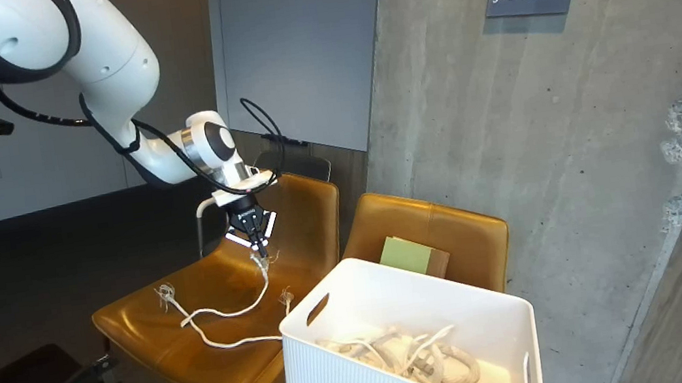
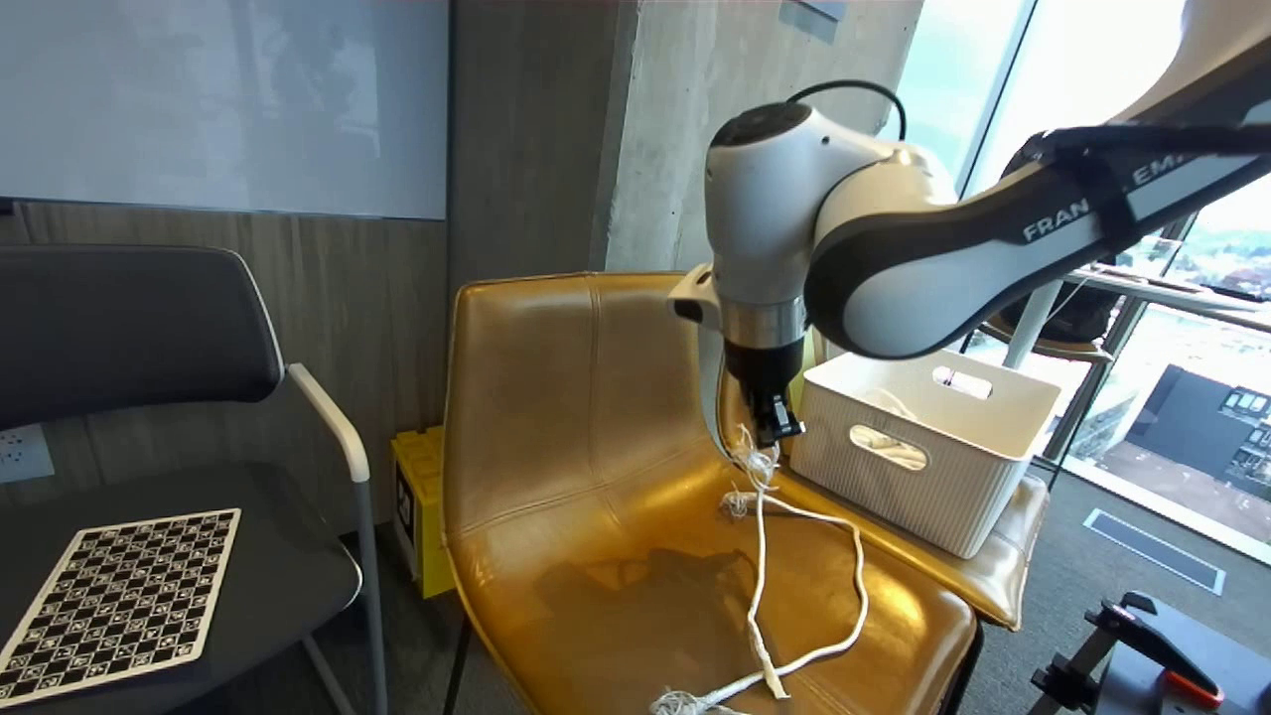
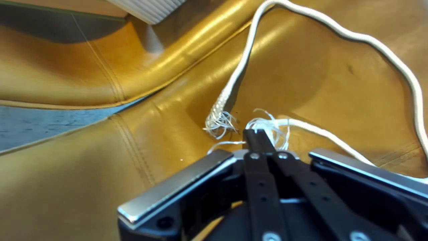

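Note:
My gripper (image 1: pixel 263 253) points down over the brown leather chair seat (image 1: pixel 134 324), its fingers pressed together. At its tips (image 3: pixel 255 131) in the wrist view, loose strands of a white rope's frayed end are caught between the fingers. The rope (image 3: pixel 314 128) trails from there down to the seat, also seen in an exterior view (image 2: pixel 759 586). Close beside the fingertips, a second white rope's frayed end (image 3: pixel 219 124) lies on the seat. That rope curves round in a wide arc (image 2: pixel 862 586) to another frayed end (image 2: pixel 680 703).
A white ribbed bin (image 1: pixel 313 380) holding several ropes (image 1: pixel 455 361) stands on the neighbouring chair, close to the seat. Behind it leans a green and brown flat item (image 1: pixel 405 255). A grey chair bears a patterned board (image 2: pixel 119 601); a yellow box (image 2: pixel 429 516) stands between chairs.

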Robot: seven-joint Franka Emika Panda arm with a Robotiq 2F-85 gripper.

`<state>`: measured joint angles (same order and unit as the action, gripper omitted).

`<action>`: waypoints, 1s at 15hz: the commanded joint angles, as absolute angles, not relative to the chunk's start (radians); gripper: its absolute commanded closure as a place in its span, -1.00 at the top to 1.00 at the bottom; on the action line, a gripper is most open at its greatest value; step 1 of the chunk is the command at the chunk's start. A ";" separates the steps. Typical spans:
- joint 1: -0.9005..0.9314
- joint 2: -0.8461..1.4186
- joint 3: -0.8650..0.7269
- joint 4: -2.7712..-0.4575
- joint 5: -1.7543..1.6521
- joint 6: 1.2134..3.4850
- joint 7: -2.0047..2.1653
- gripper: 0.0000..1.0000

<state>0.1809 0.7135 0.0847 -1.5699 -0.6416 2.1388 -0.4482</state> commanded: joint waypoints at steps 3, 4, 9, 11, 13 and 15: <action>0.151 0.439 0.082 -1.660 -0.642 2.069 -0.487 -1.00; 0.147 0.404 0.080 -1.648 -0.644 2.054 -0.496 -1.00; 0.102 0.244 0.074 -1.573 -0.633 2.020 -0.552 -1.00; 0.073 0.202 0.065 -1.517 -0.612 1.995 -0.590 -1.00; 0.034 0.165 0.048 -1.467 -0.576 1.983 -0.656 -1.00; -0.009 0.159 0.018 -1.393 -0.523 1.955 -0.743 -1.00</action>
